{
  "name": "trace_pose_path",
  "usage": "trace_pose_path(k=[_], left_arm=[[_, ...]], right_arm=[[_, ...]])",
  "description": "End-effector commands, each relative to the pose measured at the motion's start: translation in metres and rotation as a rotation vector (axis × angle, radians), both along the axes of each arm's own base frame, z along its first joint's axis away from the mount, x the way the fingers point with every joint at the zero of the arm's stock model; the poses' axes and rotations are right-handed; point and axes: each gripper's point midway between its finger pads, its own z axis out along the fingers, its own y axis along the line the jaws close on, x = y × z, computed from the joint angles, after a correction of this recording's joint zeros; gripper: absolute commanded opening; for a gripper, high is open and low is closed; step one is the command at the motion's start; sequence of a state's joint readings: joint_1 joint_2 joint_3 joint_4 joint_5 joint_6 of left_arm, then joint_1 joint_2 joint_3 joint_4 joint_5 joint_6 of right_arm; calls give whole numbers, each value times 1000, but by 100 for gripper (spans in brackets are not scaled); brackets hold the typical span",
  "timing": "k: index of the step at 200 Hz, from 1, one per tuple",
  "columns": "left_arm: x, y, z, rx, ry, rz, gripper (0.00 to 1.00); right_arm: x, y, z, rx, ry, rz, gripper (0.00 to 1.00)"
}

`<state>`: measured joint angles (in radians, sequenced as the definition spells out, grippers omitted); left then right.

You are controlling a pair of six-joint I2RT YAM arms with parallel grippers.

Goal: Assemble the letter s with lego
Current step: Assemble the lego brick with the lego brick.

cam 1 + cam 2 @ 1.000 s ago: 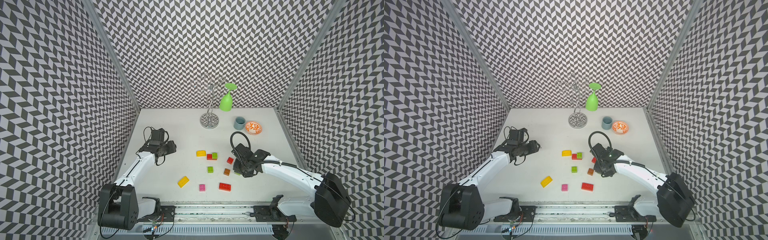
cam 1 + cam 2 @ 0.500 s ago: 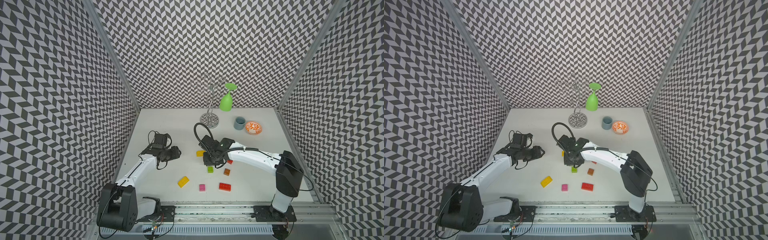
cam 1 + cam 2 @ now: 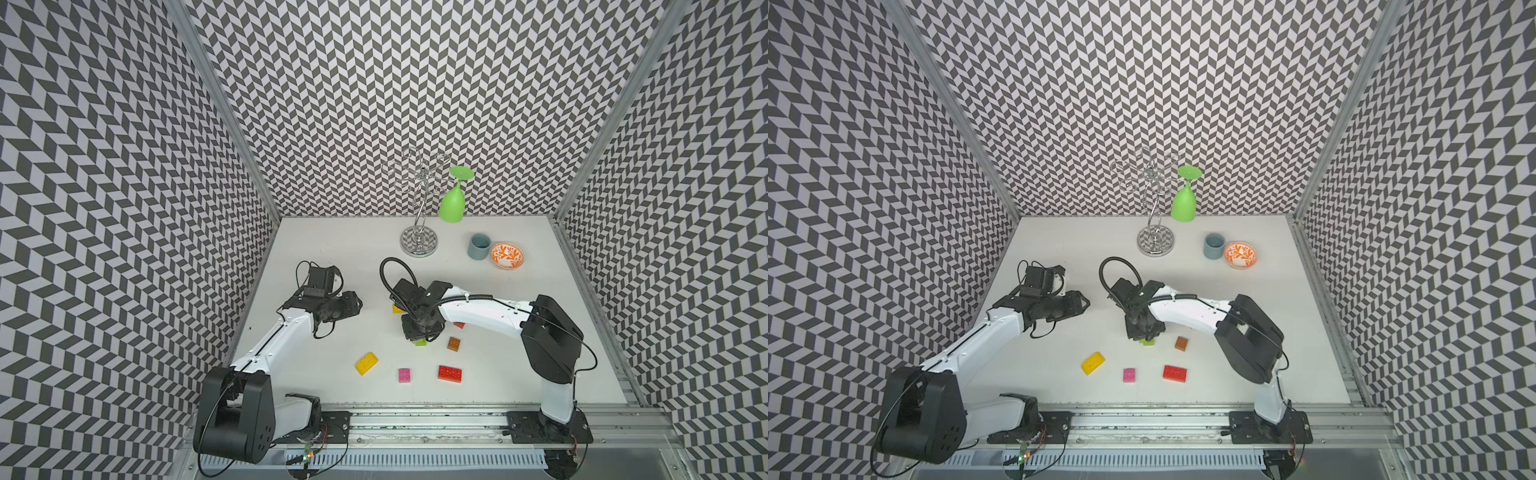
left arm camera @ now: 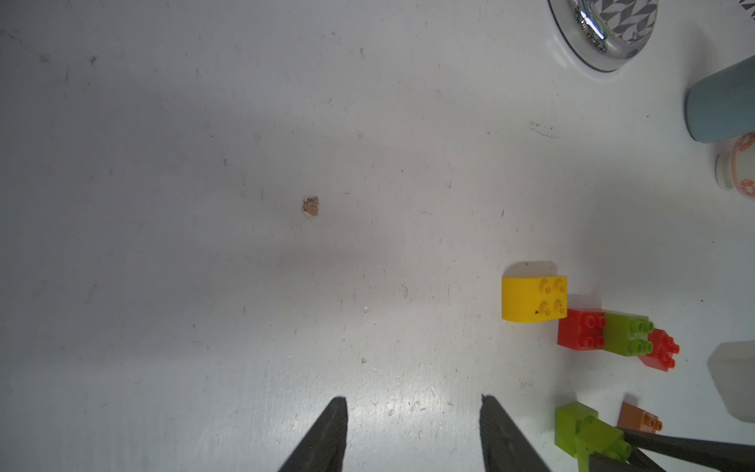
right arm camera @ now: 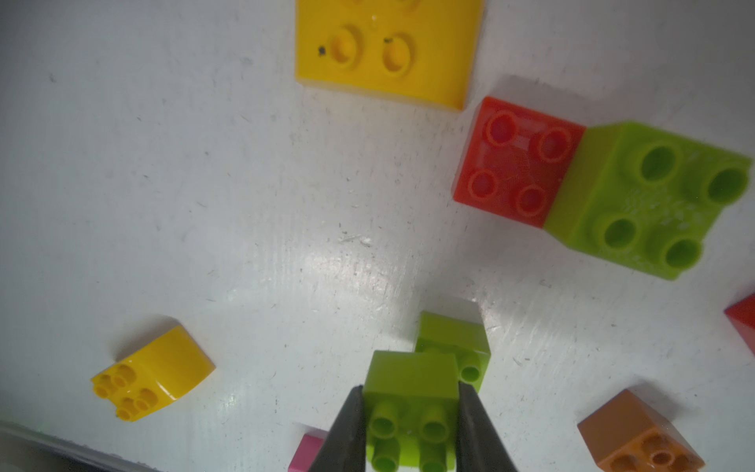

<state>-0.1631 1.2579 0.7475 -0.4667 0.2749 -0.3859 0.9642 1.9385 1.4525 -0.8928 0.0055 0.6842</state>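
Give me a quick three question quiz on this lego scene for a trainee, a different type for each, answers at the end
1. True or false: the left gripper is empty, its fingers apart.
2. The right gripper holds a brick of which colour: A pink, B lime green, C brown?
3. How many yellow bricks show in the right wrist view?

Key: 1 true; 2 B; 3 two.
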Motion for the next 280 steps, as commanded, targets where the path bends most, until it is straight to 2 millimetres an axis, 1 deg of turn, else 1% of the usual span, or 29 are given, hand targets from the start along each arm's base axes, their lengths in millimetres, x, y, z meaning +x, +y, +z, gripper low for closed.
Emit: trace_pose_path(k=[1, 96, 126, 144, 164, 175, 225, 246, 260, 265, 280], left_arm=[[3, 1, 6, 0, -37, -1, 54], [4, 2, 7, -1, -39, 4, 54], [4, 2, 6, -1, -38, 4, 54], [4, 3, 7, 0, -40, 6, 54], [4, 2, 7, 0, -40, 6, 54], [5, 3, 7, -1, -41, 9, 54], [4, 3, 8, -2, -43, 9, 54], [5, 4, 8, -3, -44, 12, 54], [5, 5, 8, -3, -45, 14, 54], [5, 5, 8, -3, -43, 13, 54], [5, 5, 8, -3, -44, 15, 55]], right_arm=[[2, 6, -3, 0, -7, 0, 0], [-2, 2, -19, -5, 25, -49, 0], [-6, -5, -31, -35, 43, -57, 0], [-8, -10, -42, -55, 58, -67, 0], [-13, -16, -53, -70, 76, -78, 0], [-16, -18, -56, -68, 82, -85, 0], [-21, -24, -53, -66, 73, -106, 0], [-22, -23, -52, -62, 74, -100, 0], [-17, -19, -43, -44, 53, -98, 0], [-15, -16, -37, -33, 42, -97, 4], [-5, -6, -17, 12, 1, -89, 26]])
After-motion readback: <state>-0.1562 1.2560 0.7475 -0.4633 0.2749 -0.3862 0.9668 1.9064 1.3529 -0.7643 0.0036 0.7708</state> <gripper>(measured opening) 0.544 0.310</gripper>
